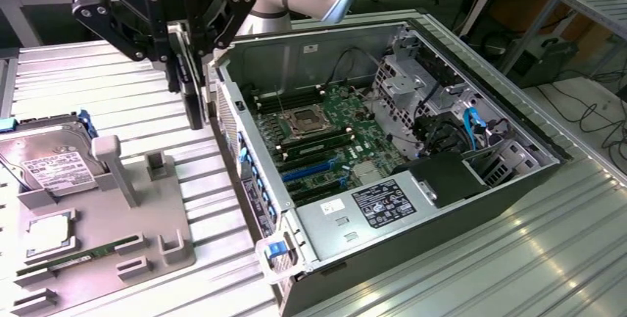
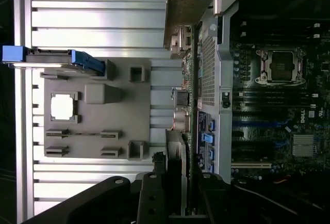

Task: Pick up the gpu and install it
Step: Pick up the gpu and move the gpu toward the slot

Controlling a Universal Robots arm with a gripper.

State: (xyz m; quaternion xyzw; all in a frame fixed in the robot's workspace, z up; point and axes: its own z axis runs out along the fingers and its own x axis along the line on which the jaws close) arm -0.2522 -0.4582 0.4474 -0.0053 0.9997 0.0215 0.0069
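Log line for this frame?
gripper: shut on gpu | gpu: upright in air, beside open case | install: not yet done

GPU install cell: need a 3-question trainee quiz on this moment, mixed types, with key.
1. True or false: the gripper is shut on the gpu, with the card hanging on edge below the fingers.
2. Multiple choice: which part sits on the grey fixture? A) hard drive B) keyboard C) fan
3. Short answer: is the gpu inside or outside the computer case?

Key: 1 true. 2 A. 3 outside, between the fixture and the open case.
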